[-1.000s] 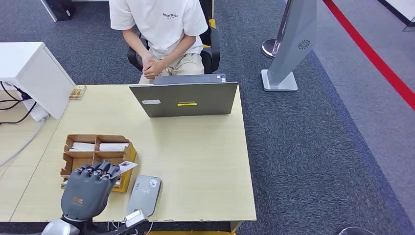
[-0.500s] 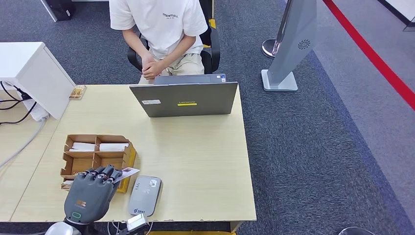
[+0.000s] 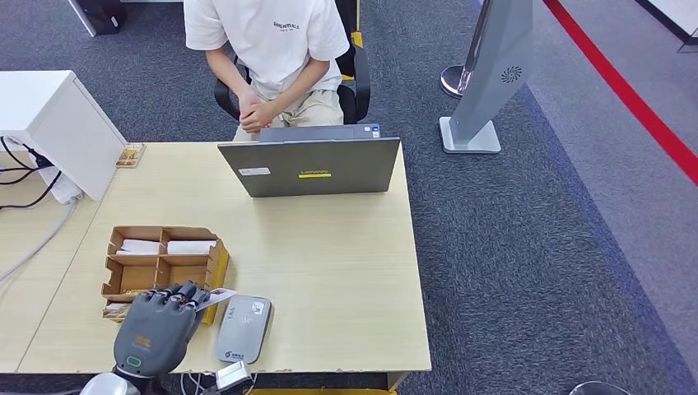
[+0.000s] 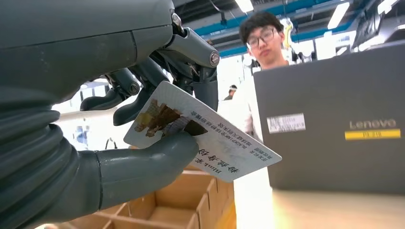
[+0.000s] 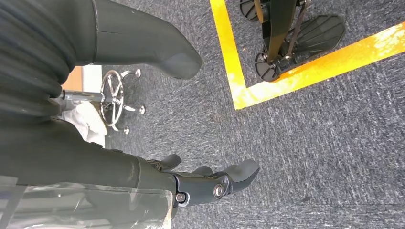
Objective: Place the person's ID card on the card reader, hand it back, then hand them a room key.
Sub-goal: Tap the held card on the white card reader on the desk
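Observation:
My left hand hovers at the table's near edge and pinches a white ID card between thumb and fingers. In the left wrist view the ID card shows a picture and printed text, held under the thumb. The grey card reader lies flat just right of that hand, with the card's tip beside its far corner. A cardboard tray with white room key cards sits behind the hand. The person sits across the table with hands clasped. My right hand hangs over the carpet with fingers apart, holding nothing.
A grey laptop stands open at the table's far edge, its back toward me. A white box and cables occupy the far left. A grey floor stand rises right of the table.
My left hand has lowered the card a little, its tip still beside the reader's far corner.

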